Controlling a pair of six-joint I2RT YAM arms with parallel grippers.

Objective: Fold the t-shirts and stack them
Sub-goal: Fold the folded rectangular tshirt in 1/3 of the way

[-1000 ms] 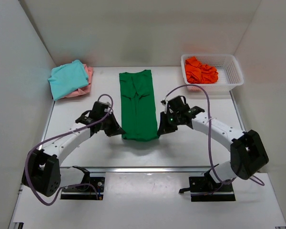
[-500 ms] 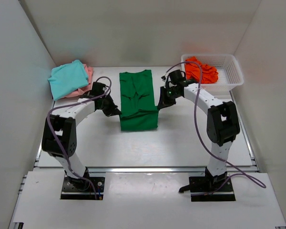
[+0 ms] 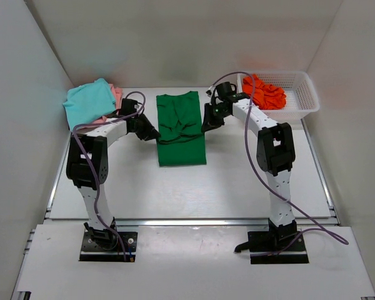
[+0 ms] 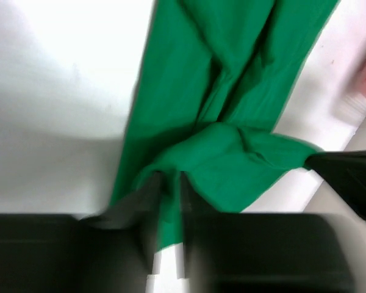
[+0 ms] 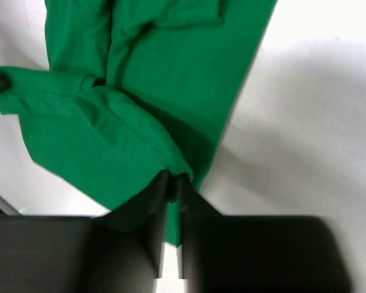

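My left gripper (image 4: 171,186) and right gripper (image 5: 171,183) clamp the dark green cloth t-shirt (image 3: 182,149) (hem corners); its length runs straight ahead

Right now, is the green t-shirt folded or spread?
Mid-fold: left claw and right claw pinch the green t-shirt at its near edge, doubling it over the middle; far half lies flat.

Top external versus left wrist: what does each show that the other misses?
Only the top external view shows the teal shirt lying on the pink shirt at the far left, and the orange shirt in the white basket. Only the left wrist view shows, close up, the left jaws shut on a bunched edge of cloth. Both show the green shirt, its near part doubled over toward the far end, with the right jaws at its opposite edge.
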